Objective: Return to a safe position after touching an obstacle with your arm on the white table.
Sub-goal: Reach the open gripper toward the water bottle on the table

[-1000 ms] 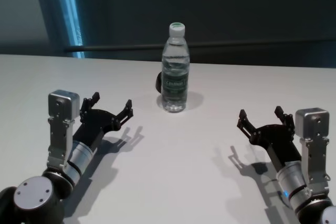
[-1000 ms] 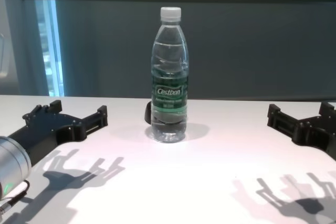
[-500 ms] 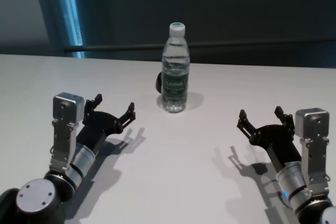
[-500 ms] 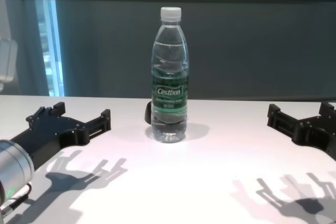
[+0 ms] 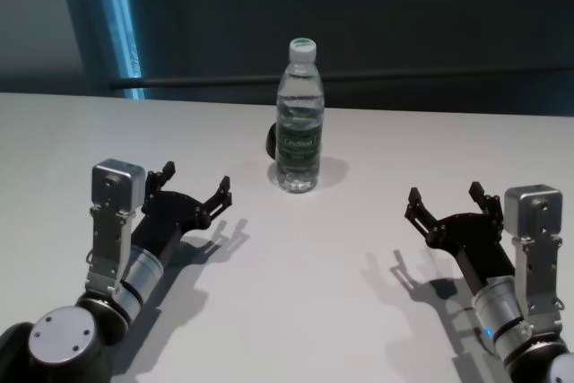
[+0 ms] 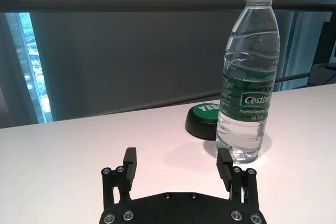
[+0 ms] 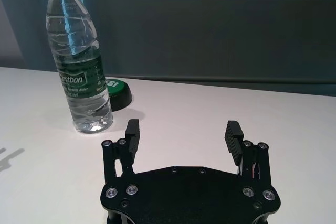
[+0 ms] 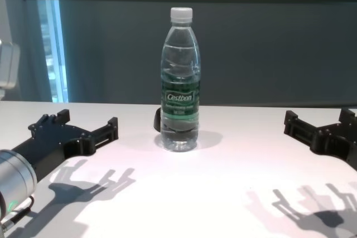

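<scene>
Bottle [image 5: 299, 118] stood upright, mid-table [image 5: 296, 275], far of both grippers. Left gripper [image 5: 195, 191] nearer, fingers apart, empty; bottle lay ahead and to its right, not touching. Right gripper [image 5: 446, 204] parked near right, fingers apart, well clear.

Over the last second the left gripper [image 5: 195, 188] has shifted toward 4 o'clock across the white table [image 5: 296, 311], closing some of the gap to the bottle [image 5: 299, 118] without touching it. Most of that travel came in the first half second; since then it has barely moved. Its fingers are spread apart as before
</scene>
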